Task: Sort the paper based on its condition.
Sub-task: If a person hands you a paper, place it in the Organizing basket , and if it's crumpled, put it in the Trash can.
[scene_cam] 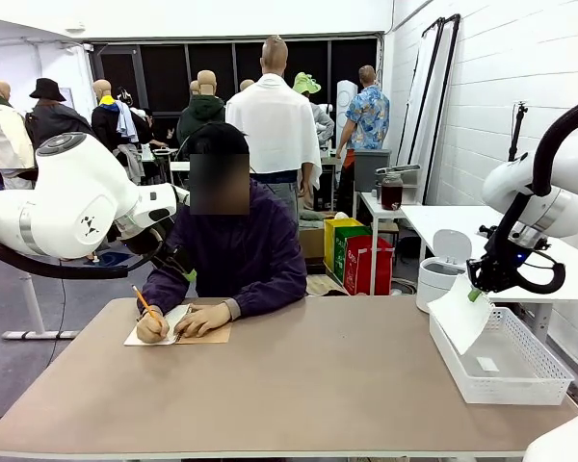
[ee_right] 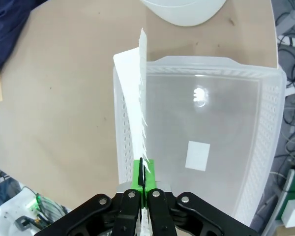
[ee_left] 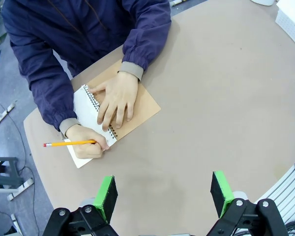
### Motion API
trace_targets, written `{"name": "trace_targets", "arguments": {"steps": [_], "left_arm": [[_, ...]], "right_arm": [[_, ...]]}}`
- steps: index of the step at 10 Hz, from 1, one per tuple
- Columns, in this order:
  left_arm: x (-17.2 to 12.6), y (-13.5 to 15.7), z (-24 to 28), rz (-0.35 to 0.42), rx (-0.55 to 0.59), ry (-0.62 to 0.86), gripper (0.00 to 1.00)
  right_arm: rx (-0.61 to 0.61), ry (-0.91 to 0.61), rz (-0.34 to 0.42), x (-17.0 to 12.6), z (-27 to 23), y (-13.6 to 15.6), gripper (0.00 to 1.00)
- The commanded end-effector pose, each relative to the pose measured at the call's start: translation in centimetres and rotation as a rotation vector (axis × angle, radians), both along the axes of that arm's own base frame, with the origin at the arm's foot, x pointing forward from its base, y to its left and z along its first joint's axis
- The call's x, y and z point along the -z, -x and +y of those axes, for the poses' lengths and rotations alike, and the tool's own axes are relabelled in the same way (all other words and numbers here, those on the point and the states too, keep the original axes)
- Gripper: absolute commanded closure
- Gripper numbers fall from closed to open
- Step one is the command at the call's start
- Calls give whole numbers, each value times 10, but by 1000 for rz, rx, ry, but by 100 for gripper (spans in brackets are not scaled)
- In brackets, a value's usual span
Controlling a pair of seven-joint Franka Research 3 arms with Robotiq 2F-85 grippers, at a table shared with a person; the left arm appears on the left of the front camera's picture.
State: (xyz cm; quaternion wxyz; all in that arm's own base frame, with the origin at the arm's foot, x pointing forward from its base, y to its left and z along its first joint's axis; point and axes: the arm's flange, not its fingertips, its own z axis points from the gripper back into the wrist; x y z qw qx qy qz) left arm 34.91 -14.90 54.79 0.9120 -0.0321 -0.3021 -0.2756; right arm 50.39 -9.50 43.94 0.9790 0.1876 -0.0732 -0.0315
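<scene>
Room: a hall is seen, with dark windows at the far end, a white brick wall (scene_cam: 520,58) on the right and white desks (scene_cam: 462,219) below it.
Table (scene_cam: 318,385): a tan top with rounded corners is shared by the robot and the person.
Person (scene_cam: 241,250): seated at the far edge in a dark blue jacket, bent over a notebook.
Left arm (scene_cam: 67,207): raised at the left of the front view, where part of the person's sleeve is covered by its bulk.
Left gripper (ee_left: 163,194): held high above the table near the person, jaws spread wide with nothing between the green pads.
Right arm (scene_cam: 549,197): brought in from the right, above the basket.
Right gripper (scene_cam: 475,294): jaws clenched on the top edge of the sheet.
Basket (scene_cam: 549,385): a white perforated tray is set at the table's right end.
Bin (scene_cam: 441,269): a white lidded bin stands just beyond the basket, on the table near its far edge.
Sheet (scene_cam: 459,313): hung from the right gripper over the basket's rim on the side toward the table's middle; in the right wrist view it is seen edge-on (ee_right: 140,88), its torn-hole edge ragged.
Notebook (ee_left: 142,105): laid open on its brown cover in front of the person, well apart from the basket.
Other hand (ee_left: 115,98): laid flat on the notebook.
Pencil hand (ee_left: 88,146): rested on the white page.
Pencil (ee_left: 69,143): yellow, gripped in the pencil hand.
Label (ee_right: 197,155): a small white rectangle is seen on the basket floor.
</scene>
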Motion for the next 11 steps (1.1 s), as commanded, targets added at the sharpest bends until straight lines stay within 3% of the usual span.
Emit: {"name": "trace_targets", "arguments": {"steps": [1,6,11], "left_arm": [[0,-1,0,2,1,1,0],[0,-1,0,2,1,1,0],[0,-1,0,2,1,1,0]], "right_arm": [[16,9,49,8,-2,9,100],[95,8,87,32,9,31,100],[156,62,163,62,15,27,100]]}}
